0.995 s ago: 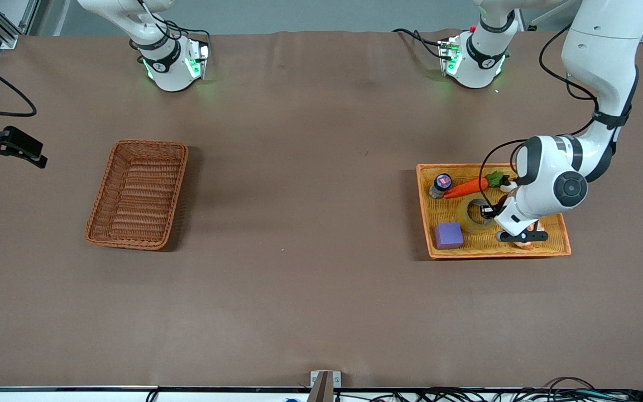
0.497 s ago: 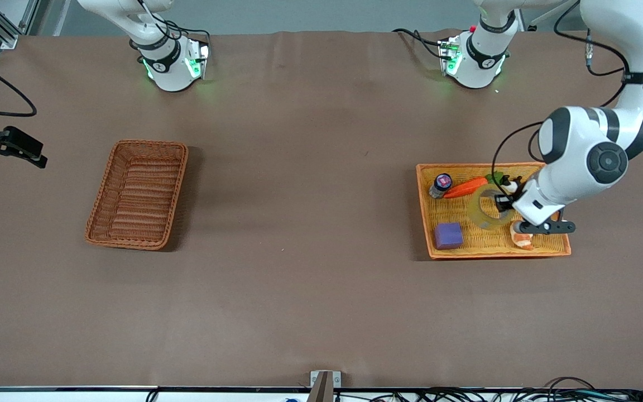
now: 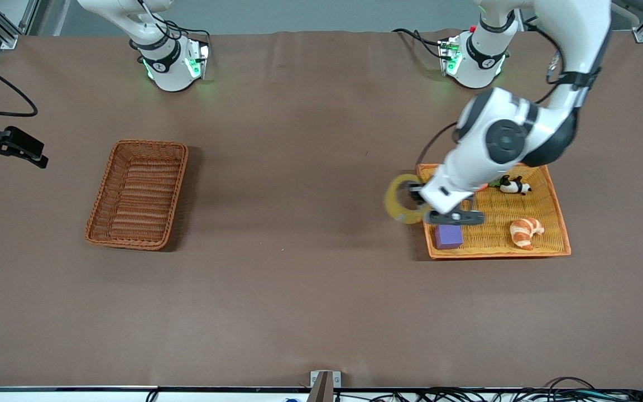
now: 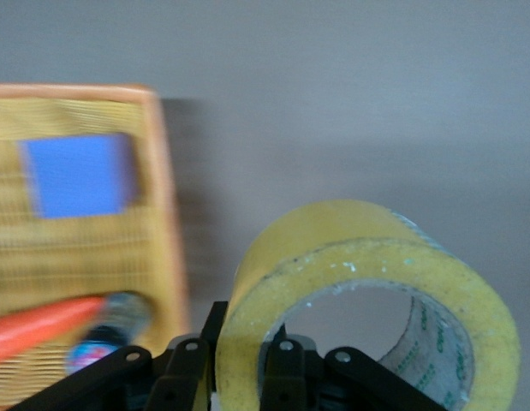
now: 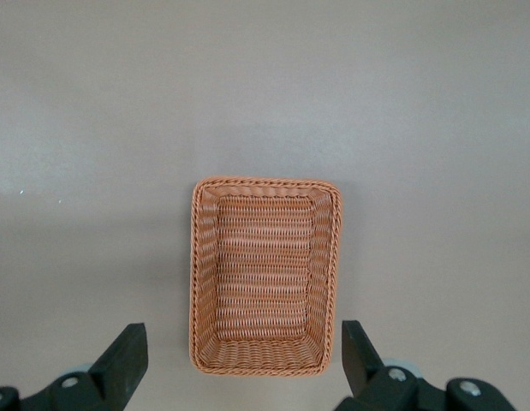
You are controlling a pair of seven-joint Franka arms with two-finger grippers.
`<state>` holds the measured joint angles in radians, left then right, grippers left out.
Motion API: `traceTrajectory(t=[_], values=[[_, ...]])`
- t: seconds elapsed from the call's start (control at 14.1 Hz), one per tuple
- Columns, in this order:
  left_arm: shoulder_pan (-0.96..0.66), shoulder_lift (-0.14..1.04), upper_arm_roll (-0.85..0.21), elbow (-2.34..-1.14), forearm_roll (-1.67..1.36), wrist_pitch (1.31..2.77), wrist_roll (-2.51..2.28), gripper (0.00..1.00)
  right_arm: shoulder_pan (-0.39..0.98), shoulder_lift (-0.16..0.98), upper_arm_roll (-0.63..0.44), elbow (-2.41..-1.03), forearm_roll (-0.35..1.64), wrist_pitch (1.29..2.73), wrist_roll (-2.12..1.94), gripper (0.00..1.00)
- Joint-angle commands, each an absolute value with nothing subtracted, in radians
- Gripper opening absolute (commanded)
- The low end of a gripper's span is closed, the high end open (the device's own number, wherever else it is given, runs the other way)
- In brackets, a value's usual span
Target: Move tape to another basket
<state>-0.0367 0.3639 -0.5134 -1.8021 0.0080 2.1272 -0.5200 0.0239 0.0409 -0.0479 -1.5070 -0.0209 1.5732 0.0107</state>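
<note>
My left gripper [image 3: 414, 202] is shut on the tape [image 3: 402, 199], a thick yellowish ring. It holds the tape up in the air over the rim of the yellow basket [image 3: 494, 254] on the side toward the right arm's end. In the left wrist view one finger is inside the ring and one outside, clamping the tape's wall [image 4: 367, 274] at my left gripper [image 4: 245, 360]. The dark reddish-brown wicker basket [image 3: 137, 192] lies empty toward the right arm's end. In the right wrist view my right gripper [image 5: 243, 355] is open, high over that basket [image 5: 265, 274]. It shows in the front view.
The yellow basket holds a purple block [image 3: 447, 235], a croissant [image 3: 525, 230] and a toy panda [image 3: 514, 186]. The left wrist view also shows its rim [image 4: 166, 214], a carrot [image 4: 42, 330] and a small bottle [image 4: 110, 330]. My black right gripper with a cable [image 3: 14, 148] juts in at the right arm's end.
My left gripper has lifted the tape out of the yellow basket and carried it toward the right arm's end, over the basket's rim. The croissant and panda now show. The right arm waits.
</note>
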Motion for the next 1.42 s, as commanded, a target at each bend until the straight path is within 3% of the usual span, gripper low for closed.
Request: traceTrajectory(t=[0.0,0.43,0.78,0.85,0.99,1.07,1.14,1.35], values=[[-0.156,0.486,-0.529,-1.652,0.028,2.102,-0.638,0.04,0.026,0.041,-0.048,-1.509,-0.02,1.577,0.012,1.0],[-0.406,0.782,-0.499,-1.438,0.162,2.102,-0.745,0.09,0.026,0.043,-0.048,-1.511,-0.02,1.575,0.012,1.0],[-0.619,0.934,-0.302,-1.241,0.158,2.109,-0.75,0.16,0.026,0.046,-0.048,-1.511,-0.02,1.577,0.012,1.0],[-0.624,0.934,-0.296,-1.241,0.158,2.115,-0.744,0.27,0.026,0.048,-0.048,-1.512,-0.02,1.578,0.012,1.0],[-0.62,0.927,-0.296,-1.244,0.156,2.123,-0.753,0.79,0.028,0.051,-0.048,-1.513,-0.02,1.58,0.012,1.0],[-0.614,0.913,-0.296,-1.25,0.153,2.123,-0.755,0.95,0.029,0.054,-0.048,-1.513,-0.017,1.582,0.012,1.0],[-0.609,0.894,-0.296,-1.25,0.149,2.109,-0.755,1.0,0.031,0.055,-0.046,-1.513,-0.015,1.583,0.014,1.0],[-0.546,0.769,-0.302,-1.269,0.155,1.967,-0.74,1.0,0.083,0.074,-0.037,-1.512,-0.014,1.601,0.029,1.0]])
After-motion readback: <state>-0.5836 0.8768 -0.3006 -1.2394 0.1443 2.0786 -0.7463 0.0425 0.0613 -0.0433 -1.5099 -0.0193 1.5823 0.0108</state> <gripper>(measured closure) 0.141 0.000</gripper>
